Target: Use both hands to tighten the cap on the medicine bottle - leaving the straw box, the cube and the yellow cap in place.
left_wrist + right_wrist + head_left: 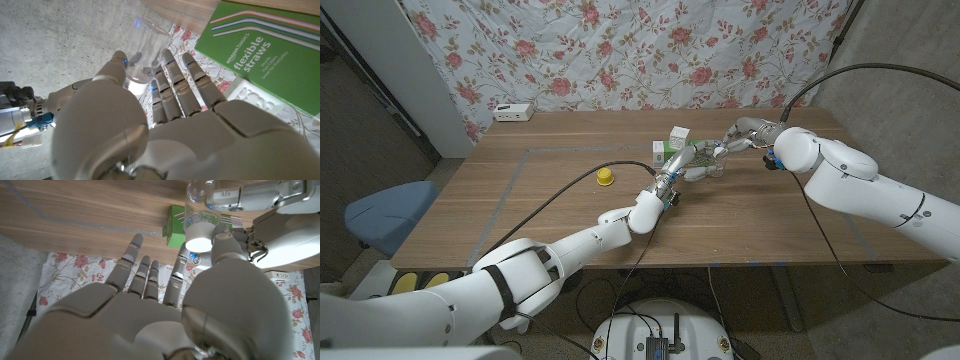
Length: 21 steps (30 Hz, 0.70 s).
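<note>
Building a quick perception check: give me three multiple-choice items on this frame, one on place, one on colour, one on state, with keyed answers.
1. Where is the yellow cap?
A. Inside the straw box
B. On the table, left of both hands
C. In the right hand

2. What colour is the straw box?
A. Green
B. Red
C. Black

3. What is the left hand doing?
A. Resting away from everything
B. Covering the yellow cap
C. Holding the clear medicine bottle

Answers: 1 B, it sits alone on the wood; 2 A, green printed face; 3 C, thumb and fingers wrap the bottle.

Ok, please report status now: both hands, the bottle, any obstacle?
Left hand grips bottle body. Right hand at white cap, grip unclear. Straw box close beside, cube behind.
</note>
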Tool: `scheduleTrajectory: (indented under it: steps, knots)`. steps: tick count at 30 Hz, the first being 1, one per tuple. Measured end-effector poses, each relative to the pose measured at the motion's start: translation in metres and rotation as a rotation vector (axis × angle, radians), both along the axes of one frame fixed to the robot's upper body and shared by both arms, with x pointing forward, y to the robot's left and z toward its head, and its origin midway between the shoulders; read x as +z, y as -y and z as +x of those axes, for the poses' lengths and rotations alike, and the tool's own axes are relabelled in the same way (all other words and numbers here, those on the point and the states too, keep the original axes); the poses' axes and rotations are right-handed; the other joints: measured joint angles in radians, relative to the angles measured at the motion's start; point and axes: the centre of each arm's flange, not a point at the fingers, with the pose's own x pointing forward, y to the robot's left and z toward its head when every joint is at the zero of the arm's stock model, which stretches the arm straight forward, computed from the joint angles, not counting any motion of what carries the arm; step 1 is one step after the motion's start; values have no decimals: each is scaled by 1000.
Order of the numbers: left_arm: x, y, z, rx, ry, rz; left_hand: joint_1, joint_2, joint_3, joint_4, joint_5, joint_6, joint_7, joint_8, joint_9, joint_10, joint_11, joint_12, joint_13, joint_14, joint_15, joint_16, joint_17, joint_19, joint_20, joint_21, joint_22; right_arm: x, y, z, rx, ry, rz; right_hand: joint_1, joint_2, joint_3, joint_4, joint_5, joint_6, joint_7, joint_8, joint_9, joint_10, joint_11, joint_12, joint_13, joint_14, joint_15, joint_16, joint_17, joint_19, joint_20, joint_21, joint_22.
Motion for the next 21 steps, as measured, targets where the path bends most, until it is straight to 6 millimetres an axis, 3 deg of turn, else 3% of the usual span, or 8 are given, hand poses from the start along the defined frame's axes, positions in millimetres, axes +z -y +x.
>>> scheduleTrajectory:
  steps: [10,21]
  knots:
    - [0,-1,0,0,2,0,0,0,0,0,0,0,0,0,0,0,0,0,0,2,-2,0,0,0,0,0,0,-2,0,1,-6,13,21,-1,-7,-4,2,-5,31,30,20,14,22,0,0,0,16,-6,10,5,18,-7,0,0]
    - [-1,-1,-2,-5,3,-2,0,0,0,0,-2,0,0,0,0,0,0,-1,1,4,-4,0,0,0,0,0,0,-4,-3,0,-30,29,23,-12,-17,-15,7,-9,81,38,62,31,50,-1,6,0,34,-2,13,9,32,-14,0,0]
